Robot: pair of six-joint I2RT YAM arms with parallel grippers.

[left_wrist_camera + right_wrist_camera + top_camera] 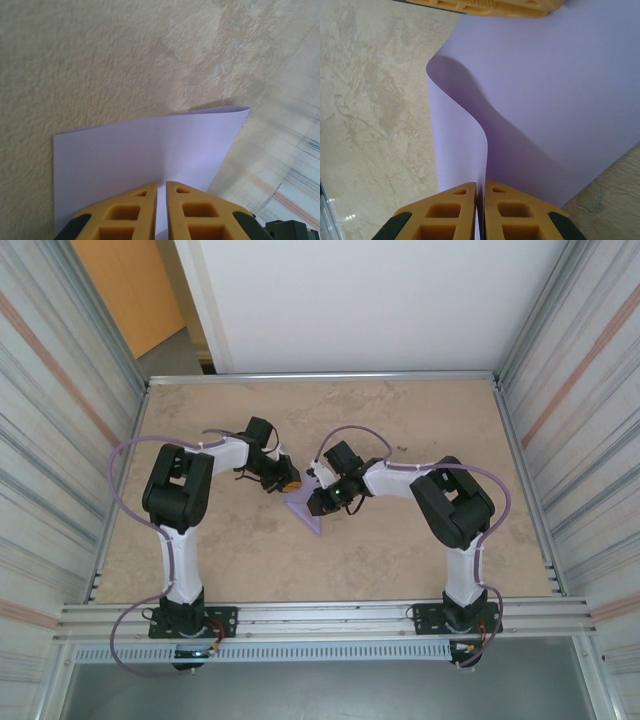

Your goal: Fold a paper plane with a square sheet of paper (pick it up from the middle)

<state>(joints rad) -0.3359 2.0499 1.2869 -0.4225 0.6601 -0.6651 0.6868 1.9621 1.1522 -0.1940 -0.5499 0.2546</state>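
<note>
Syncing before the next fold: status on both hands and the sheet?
Left hand shut, tips at the sheet of paper. Right hand shut on its curled-up edge. No obstruction seen nearby.

Thin square paper sheet [145, 150]: plain pale lilac, unmarked. Stone-look surface [400, 420]: mottled beige, tan veins. Jaws: yellow-orange, dark bases.

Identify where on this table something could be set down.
Free: far strip of table along the back rail; near strip between the arm bases. Crowded: centre, where left gripper and right gripper pinch the paper sheet.
</note>
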